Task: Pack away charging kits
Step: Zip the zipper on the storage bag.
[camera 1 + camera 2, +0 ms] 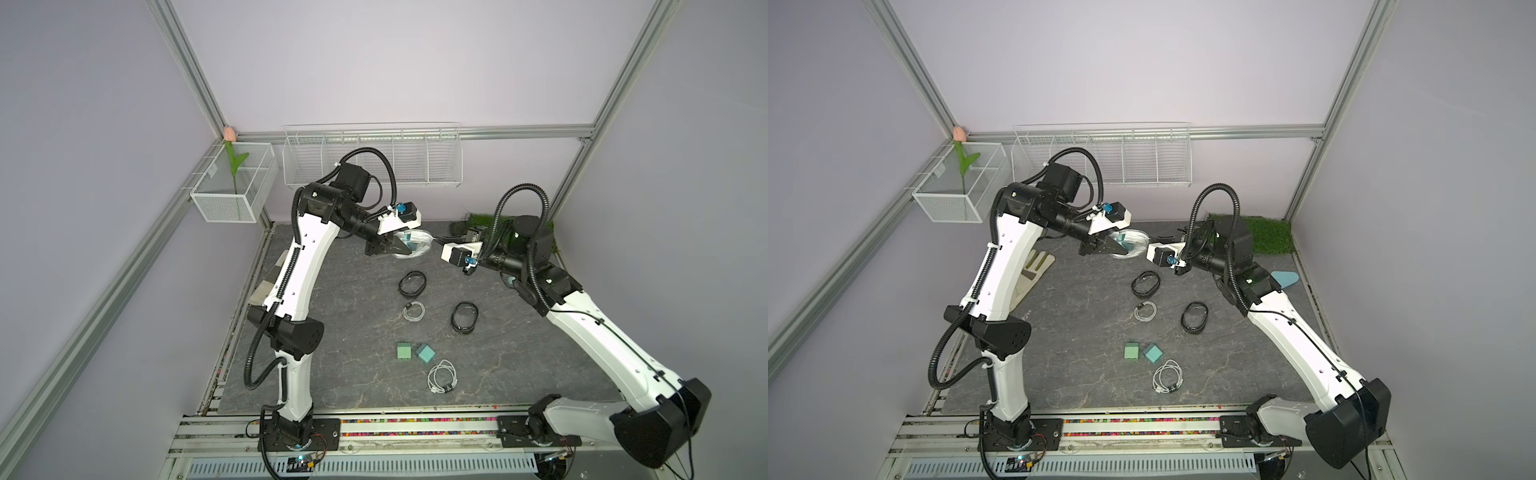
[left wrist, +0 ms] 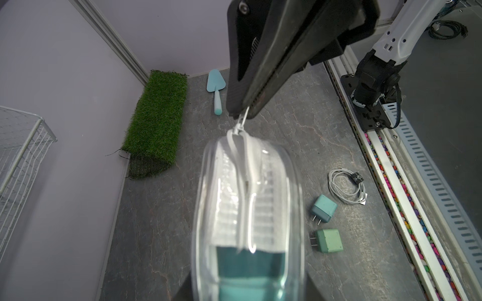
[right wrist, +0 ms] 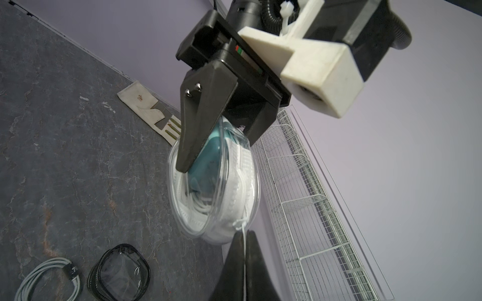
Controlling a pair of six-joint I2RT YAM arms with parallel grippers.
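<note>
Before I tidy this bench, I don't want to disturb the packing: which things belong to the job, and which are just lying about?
Job: white-rimmed case, held by left end effector, zip pull in right end effector; green charger block; teal charger block; larger white cable; smaller white cable; two black-rimmed cases.
Lying about: trowel; grass mat; cream cloth; wire rack.

Left hand (image 1: 405,246) clamped, right hand (image 1: 436,239) pinched shut, tips facing

Top views look down; both wrist views closely share the case (image 2: 247,198).
</note>
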